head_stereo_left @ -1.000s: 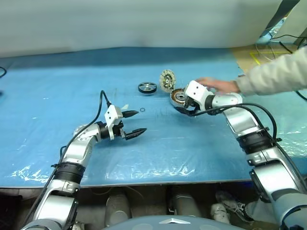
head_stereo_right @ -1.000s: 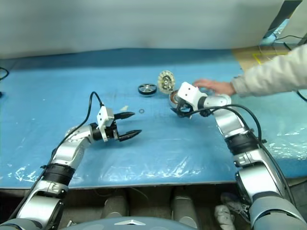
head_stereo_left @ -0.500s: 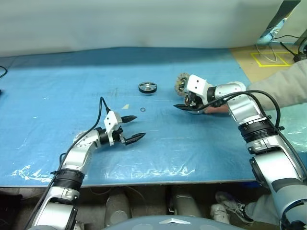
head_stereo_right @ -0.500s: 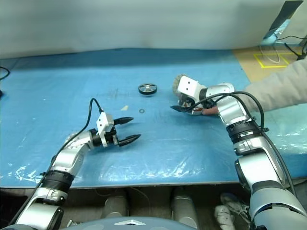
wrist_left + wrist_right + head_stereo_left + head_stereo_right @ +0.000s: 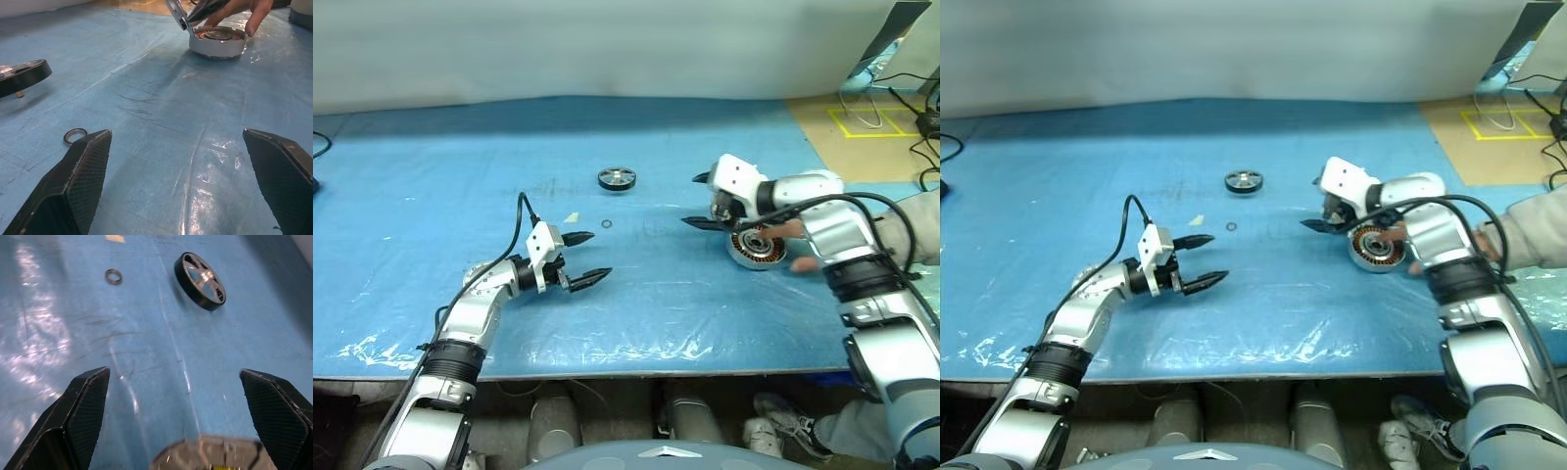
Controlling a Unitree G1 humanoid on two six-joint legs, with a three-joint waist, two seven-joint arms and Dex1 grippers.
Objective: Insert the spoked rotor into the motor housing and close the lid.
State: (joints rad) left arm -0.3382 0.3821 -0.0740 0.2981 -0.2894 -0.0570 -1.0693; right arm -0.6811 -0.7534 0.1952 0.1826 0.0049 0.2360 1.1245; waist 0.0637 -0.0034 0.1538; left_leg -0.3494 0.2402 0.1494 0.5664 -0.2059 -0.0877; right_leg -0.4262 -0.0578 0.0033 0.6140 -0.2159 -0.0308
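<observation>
head view: spoked rotor [image 5: 617,178] sits upper centre on the blue desk [image 5: 431,186], well apart from the motor housing [image 5: 756,247] at right, where a person's hand [image 5: 790,235] rests.
left wrist: left tool [image 5: 181,186] gapes wide, empty; small metal ring [image 5: 74,134] just beside one finger.
right wrist: right tool [image 5: 178,418] spread wide, empty; rotor's black rim, shiny spokes.
risk: probably bumping that hand, since it's so close.

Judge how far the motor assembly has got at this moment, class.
Nothing is assembled yet. The spoked rotor lies alone on the blue mat; the motor housing sits open, windings showing, with a person's hand on it. Both the left gripper and right gripper are open and empty. Inserting the rotor and closing the lid remain.
</observation>
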